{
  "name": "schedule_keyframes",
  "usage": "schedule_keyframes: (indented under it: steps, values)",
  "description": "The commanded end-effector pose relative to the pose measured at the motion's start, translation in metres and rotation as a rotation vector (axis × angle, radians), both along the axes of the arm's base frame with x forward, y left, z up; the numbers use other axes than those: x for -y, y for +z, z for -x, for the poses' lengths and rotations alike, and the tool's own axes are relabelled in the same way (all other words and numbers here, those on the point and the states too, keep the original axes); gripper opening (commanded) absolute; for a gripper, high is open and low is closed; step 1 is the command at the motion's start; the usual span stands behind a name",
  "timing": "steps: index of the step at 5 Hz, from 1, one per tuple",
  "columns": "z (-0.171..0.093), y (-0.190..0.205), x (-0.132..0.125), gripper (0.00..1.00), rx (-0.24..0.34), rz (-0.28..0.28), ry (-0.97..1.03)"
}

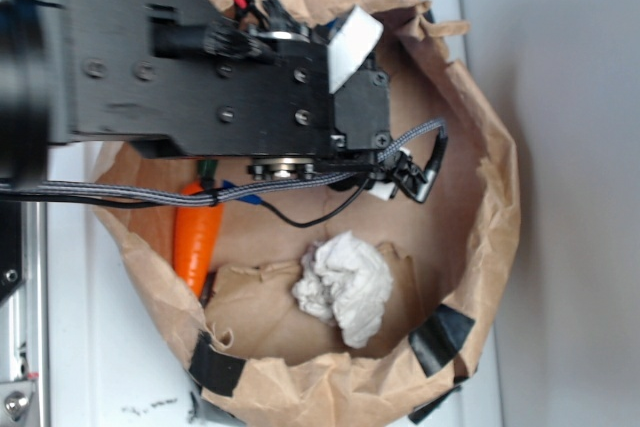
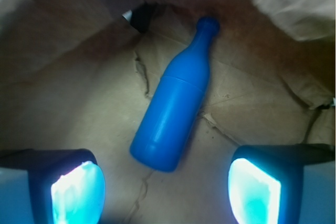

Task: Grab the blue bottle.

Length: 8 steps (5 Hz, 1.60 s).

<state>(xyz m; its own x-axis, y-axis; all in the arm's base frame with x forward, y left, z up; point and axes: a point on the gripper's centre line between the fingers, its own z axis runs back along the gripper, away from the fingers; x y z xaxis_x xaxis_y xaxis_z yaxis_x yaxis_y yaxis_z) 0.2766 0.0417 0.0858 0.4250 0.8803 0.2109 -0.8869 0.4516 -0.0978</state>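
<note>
Wrist view: the bottle lies flat on the bag floor at frame centre, neck toward upper right. Your gripper is spread, empty, its pads flanking the bottle's base; rotate to cross its slanted axis.

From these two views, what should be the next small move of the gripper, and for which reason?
Probably a short descent, with a slight shift toward the bottle's base. In the wrist view the gripper is open, and the blue bottle lies flat and tilted on the paper bag, just ahead of the fingertips and not yet between them.
</note>
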Motion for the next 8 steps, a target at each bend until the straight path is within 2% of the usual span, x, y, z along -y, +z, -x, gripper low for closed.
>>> schedule_keyframes:
  steps: [1, 2, 3, 5, 6, 7, 8]
  values:
    - [-0.004, 0.017, -0.029, 1.00, 0.070, 0.018, 0.063]
    - [-0.013, 0.007, -0.041, 1.00, 0.077, 0.016, 0.106]
    - [-0.022, -0.009, -0.040, 1.00, 0.086, -0.027, 0.116]
    - [-0.035, -0.025, -0.032, 1.00, 0.063, -0.047, 0.126]
    - [-0.035, -0.032, -0.031, 0.00, 0.061, -0.059, 0.133]
    - [-0.036, -0.032, -0.030, 0.00, 0.075, -0.076, 0.132]
    - [-0.035, -0.023, -0.027, 0.00, 0.073, -0.052, 0.124]
